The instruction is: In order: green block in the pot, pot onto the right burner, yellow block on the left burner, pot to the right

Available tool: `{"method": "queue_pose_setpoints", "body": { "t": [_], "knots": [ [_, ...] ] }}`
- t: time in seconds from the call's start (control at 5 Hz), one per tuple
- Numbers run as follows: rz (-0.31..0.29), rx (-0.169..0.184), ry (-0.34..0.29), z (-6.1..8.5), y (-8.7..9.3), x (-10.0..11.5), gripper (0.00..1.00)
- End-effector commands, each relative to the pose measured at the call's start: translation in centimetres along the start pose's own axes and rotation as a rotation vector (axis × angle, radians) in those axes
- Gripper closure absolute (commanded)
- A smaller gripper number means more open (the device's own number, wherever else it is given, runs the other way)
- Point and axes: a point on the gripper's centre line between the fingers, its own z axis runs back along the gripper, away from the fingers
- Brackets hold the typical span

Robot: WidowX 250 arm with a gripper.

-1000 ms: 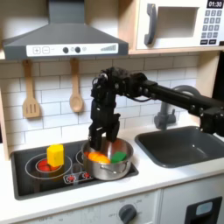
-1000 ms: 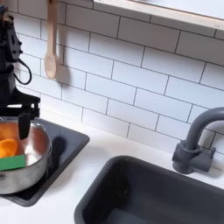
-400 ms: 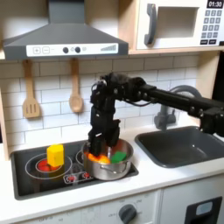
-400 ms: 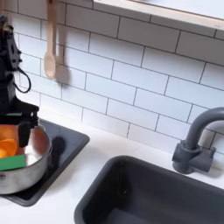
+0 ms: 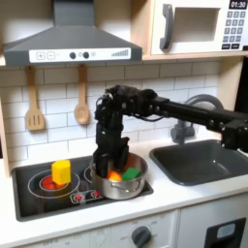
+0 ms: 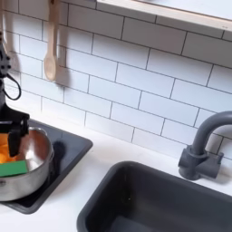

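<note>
Pot (image 5: pixel 120 180): we judge it light, stiff, slippery; grip the rim at 9 o'clock.
Gripper (image 5: pixel 104 161): we cannot tell its opening.

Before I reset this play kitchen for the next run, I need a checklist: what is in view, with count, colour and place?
Pot: one, silver, on the stovetop's burner at the first exterior view's right.
Green block: one, dark green, inside the pot.
Orange piece: one, orange, inside the pot.
Yellow block: one, yellow, on the burner at the first exterior view's left.
Stovetop: one, black.
Wooden utensils: two, hanging on the tiled wall.
Sink: one, dark grey, with a grey faucet.
Microwave: one, upper cabinet.
Range hood: one, grey, above the stove.
Gripper: one, black, lowered at the pot; jaw state unclear.
</note>
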Motion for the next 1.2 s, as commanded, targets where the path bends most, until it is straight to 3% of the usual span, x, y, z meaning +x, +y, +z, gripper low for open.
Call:
{"method": "queue_pose_setpoints", "body": {
  "t": [0.0, 0.4, 0.8, 1.0],
  "knots": [
    [-0.017, -0.006, 0.016, -0.49, 0.26, -0.93, 0.00],
    [-0.002, -0.005, 0.021, -0.60, 1.08, -1.50, 0.00],
    [0.017, -0.005, 0.016, -0.74, 0.79, -1.26, 0.00],
    [0.039, 0.011, 0.000, -0.64, 0.99, -1.11, 0.00]
  ]
}}
